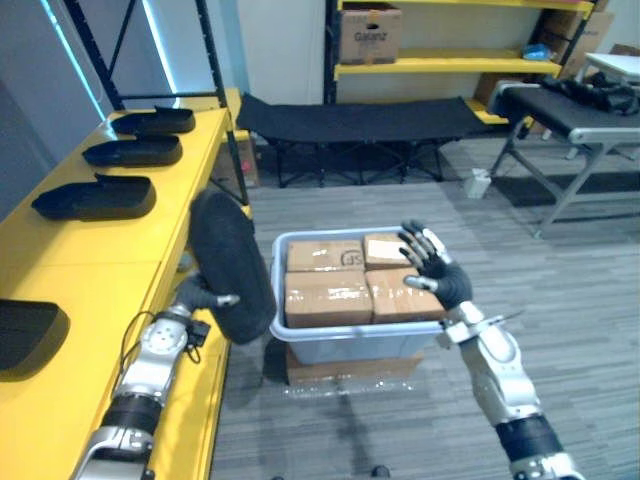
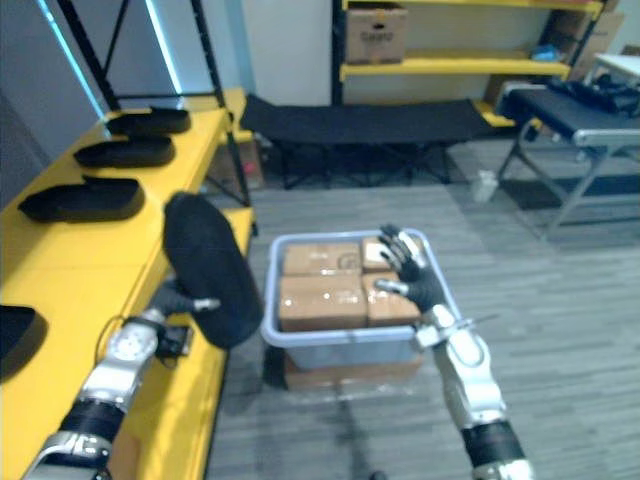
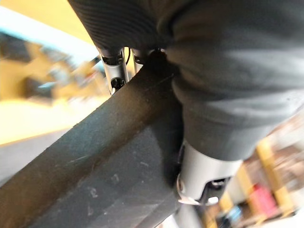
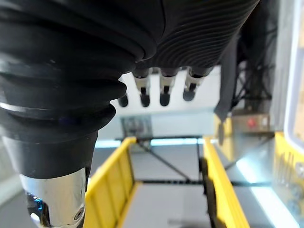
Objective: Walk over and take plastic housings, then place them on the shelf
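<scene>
We identify a warehouse-type workshop: yellow storage racks (image 1: 440, 65), plastic housings (image 1: 95, 197) lined on a shelf (image 1: 100, 255), a bin (image 1: 350, 340) of cartons (image 1: 327, 298).

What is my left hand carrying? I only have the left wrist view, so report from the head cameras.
Observer: A black housing, held on end in the left hand, at the edge of the yellow shelf.
Operator: Tell me what's on that shelf.
Observer: Four other housings lie on it, with bare yellow between the third and the nearest.
Operator: Report the right hand.
Observer: The right hand is open, fingers spread, above a grey bin of cardboard boxes.
</scene>
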### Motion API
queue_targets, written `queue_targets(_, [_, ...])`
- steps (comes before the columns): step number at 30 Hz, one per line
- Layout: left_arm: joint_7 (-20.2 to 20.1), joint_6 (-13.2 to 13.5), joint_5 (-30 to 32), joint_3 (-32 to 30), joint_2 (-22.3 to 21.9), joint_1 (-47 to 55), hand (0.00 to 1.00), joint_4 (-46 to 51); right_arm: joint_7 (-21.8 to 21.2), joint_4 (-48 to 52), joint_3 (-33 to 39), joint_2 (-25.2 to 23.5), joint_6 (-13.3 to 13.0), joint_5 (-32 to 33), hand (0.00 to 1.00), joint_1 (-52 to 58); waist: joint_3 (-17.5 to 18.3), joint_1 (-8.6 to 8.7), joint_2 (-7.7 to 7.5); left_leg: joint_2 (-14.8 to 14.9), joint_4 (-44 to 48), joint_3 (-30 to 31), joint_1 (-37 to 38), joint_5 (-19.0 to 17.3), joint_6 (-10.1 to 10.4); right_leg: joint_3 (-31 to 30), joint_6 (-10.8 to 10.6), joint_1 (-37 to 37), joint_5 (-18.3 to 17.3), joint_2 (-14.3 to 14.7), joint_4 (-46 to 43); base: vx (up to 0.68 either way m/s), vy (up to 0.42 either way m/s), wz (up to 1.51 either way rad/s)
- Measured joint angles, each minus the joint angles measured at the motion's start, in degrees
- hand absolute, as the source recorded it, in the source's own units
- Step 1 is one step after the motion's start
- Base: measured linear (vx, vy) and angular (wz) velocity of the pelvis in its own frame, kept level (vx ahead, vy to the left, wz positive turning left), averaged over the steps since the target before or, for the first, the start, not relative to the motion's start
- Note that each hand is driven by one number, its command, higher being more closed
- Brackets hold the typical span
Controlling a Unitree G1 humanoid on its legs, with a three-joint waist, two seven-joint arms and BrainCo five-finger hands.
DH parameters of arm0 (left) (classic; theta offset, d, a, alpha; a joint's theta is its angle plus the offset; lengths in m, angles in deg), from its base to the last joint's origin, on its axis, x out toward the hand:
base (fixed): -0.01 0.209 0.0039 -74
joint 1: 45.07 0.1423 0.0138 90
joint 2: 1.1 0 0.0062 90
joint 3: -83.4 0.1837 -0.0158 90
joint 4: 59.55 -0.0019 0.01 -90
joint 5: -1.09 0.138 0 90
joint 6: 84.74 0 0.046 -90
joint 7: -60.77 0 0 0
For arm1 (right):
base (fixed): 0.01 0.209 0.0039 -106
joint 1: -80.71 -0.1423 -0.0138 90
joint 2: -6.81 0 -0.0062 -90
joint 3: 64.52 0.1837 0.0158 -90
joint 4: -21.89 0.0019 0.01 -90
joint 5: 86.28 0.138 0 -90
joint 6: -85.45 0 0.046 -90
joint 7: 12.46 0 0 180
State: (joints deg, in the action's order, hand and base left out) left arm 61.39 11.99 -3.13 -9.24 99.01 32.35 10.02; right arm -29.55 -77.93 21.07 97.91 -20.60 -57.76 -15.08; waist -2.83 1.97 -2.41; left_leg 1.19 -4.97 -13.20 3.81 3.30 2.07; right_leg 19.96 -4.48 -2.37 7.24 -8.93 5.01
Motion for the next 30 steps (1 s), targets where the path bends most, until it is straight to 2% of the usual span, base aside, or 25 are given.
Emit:
queue_targets(3, [1.9, 5.1, -2.7, -4.9, -4.5, 4.9, 1.0, 12.9, 1.7, 0.0, 2.6, -3.3, -0.4, 0.0, 0.0, 2.9, -0.1, -0.57, 0.09, 0.0, 0.1, 0.2, 0.1, -0.2, -0.1, 0.3, -0.1, -0.2, -0.1, 0.1, -0.4, 0.05, -0.003, 0.03])
queue_targets(5, [2.1, 10.8, -5.4, -7.6, -8.7, 9.3, 1.0, 24.5, 3.7, 0.1, 4.4, -5.9, -1.5, 0.0, 0.0, 4.2, -0.2, -1.3, 0.25, -0.1, 0.1, 0.3, 0.2, -0.4, -0.1, 0.4, -0.2, -0.5, -0.1, 0.1, -0.5, 0.04, 0.004, 0.04])
queue_targets(8, [1.6, 16.8, -7.6, -10.3, -12.7, 12.7, 1.0, 33.7, 5.2, 0.4, 5.4, -8.9, -2.5, 0.0, 0.0, 4.6, -0.3, -1.65, 0.53, -0.2, 0.0, 0.6, 0.5, -0.5, -0.2, 0.6, -0.4, -1.0, -0.7, 0.0, -0.5, 0.01, 0.004, 0.05])
queue_targets(10, [1.4, 18.1, -8.8, -10.8, -13.9, 13.4, 1.0, 35.5, 6.1, 0.7, 5.4, -9.7, -2.9, 0.0, 0.0, 4.8, -0.4, -2.05, 0.71, -0.2, 0.0, 0.7, 0.8, -0.6, 0.0, 0.7, -0.4, -1.3, -1.2, 0.0, -0.5, -0.01, 0.001, 0.02])
queue_targets(17, [0.9, 18.3, -9.8, -12.2, -16.5, 19.8, 1.0, 37.9, 7.3, 3.7, 5.1, -12.8, -3.4, 0.0, 0.0, 5.6, -0.7, -2.4, 1.05, -0.2, 0.0, 1.6, 0.8, -1.1, 0.2, 2.1, -0.5, -1.7, -1.7, -0.1, 0.0, 0.0, -0.001, 0.08])
queue_targets(20, [0.9, 18.3, -13.7, -12.5, -18.6, 21.1, 1.0, 39.0, 7.3, 3.7, 4.0, -13.1, -3.4, 0.0, 0.0, 5.6, -0.7, -2.8, 1.03, -0.2, 0.0, 1.8, 0.6, -1.2, 0.1, 2.3, -0.5, -1.7, -1.9, -0.1, 0.0, 0.05, -0.001, 0.05])
queue_targets(23, [1.0, 18.3, -15.1, -13.0, -20.2, 21.8, 1.0, 40.5, 7.2, 3.7, 2.6, -13.4, -3.4, 0.1, 0.0, 5.7, -0.7, -2.9, 1.02, -0.3, 0.3, 2.5, 0.4, -1.1, 0.0, 3.1, -0.8, -1.9, -1.7, -0.1, -0.5, 0.06, -0.005, 0.09])
queue_targets(27, [2.4, 18.3, -13.0, -13.5, -20.5, 22.1, 1.0, 41.4, 6.8, 3.6, 2.2, -13.7, -3.4, 0.8, 0.0, 5.7, -0.7, -3.33, 0.92, -0.3, 0.3, 3.3, 0.2, -1.3, -0.1, 3.6, -0.8, -2.2, -1.6, -0.1, -0.5, 0.05, -0.001, 0.11])
queue_targets(30, [5.0, 18.3, -10.5, -15.8, -21.0, 22.5, 1.0, 41.7, 4.5, 3.6, 1.4, -13.9, -3.3, 4.8, 0.0, 5.8, -0.7, -3.48, 0.88, -0.5, 0.3, 3.5, 0.1, -1.4, -0.2, 3.7, -0.9, -2.2, -1.7, -0.1, -0.5, 0.0, 0.002, 0.01])
